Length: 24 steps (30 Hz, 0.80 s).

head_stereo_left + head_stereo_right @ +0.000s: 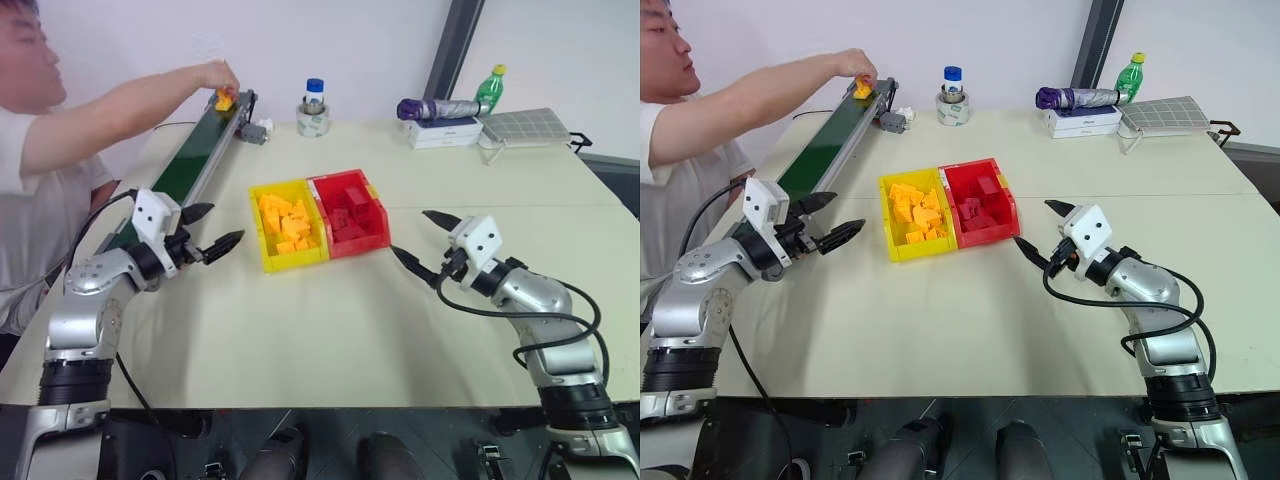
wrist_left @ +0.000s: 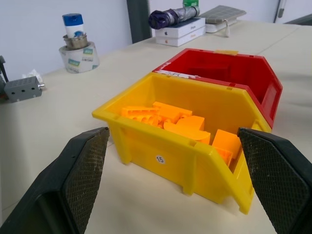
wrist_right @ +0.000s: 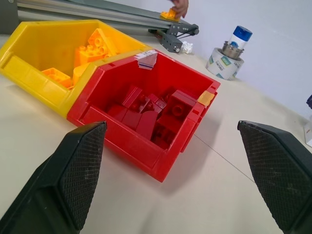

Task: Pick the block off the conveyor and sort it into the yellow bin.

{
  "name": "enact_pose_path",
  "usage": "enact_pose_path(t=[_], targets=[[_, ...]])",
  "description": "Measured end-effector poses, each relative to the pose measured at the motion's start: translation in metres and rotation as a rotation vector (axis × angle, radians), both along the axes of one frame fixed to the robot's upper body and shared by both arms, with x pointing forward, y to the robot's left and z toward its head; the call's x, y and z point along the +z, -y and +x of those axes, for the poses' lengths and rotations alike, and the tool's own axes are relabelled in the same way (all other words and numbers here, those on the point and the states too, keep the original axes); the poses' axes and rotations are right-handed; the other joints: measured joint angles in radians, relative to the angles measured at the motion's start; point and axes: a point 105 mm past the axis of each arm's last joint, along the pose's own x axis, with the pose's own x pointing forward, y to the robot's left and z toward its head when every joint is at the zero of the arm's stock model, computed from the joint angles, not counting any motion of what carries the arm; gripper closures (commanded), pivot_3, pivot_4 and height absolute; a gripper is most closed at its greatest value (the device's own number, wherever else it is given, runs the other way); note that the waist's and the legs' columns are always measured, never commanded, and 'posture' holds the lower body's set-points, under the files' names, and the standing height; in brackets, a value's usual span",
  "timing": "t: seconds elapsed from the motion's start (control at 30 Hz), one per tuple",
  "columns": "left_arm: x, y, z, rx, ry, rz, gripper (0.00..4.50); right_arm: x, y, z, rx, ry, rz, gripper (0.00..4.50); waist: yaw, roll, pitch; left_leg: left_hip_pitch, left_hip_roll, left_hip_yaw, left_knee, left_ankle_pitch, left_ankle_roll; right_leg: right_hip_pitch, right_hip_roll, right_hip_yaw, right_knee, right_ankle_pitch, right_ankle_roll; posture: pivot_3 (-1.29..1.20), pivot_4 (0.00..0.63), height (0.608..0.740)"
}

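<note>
Overhead, person's hand (image 1: 215, 75) on block (image 1: 225, 98)

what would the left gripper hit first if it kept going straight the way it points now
Most likely the yellow bin: it sits dead ahead between the left gripper's open fingers, near wall first. Depth is hard to judge.

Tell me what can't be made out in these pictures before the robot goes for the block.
- The block on the conveyor: a person's hand covers part of it in both eye views, and it is too small to show its shape.
- The conveyor's near end: hidden behind the left gripper and its arm.
- The yellow bin: its floor is buried under orange bricks.
- The right gripper: nothing hidden; open, as is the left.
</note>
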Motion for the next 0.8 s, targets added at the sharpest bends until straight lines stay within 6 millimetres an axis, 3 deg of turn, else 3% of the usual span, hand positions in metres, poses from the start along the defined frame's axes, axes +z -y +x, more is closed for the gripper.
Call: enact_pose_path(t=[0.43, 0.67, 0.8], targets=[[-0.005, -0.006, -0.010, 0.026, 0.001, -0.018, 0.06, 0.000, -0.001, 0.000, 0.005, -0.001, -0.002, 0.00, -0.002, 0.000, 0.000, 0.000, 0.000, 0.000, 0.000, 0.000, 0.000, 0.000, 0.000, 0.001, 0.000, 0.000, 0.000, 0.00, 0.150, 0.740], [0.011, -0.059, -0.031, 0.316, 0.135, -0.116, 0.06, 0.000, -0.002, 0.001, 0.017, -0.005, -0.001, 0.00, 0.000, 0.000, 0.000, 0.000, 0.000, 0.001, 0.000, 0.000, 0.000, 0.000, 0.000, 0.002, 0.000, 0.000, 0.000, 0.00, 0.150, 0.740], [0.004, -0.086, -0.042, 0.468, 0.160, -0.174, 0.06, 0.000, -0.008, 0.004, 0.041, -0.005, 0.002, 0.00, 0.000, 0.000, 0.000, 0.001, 0.000, 0.001, 0.000, 0.000, 0.000, -0.001, 0.000, 0.002, 0.000, 0.000, 0.000, 0.00, 0.150, 0.740]])
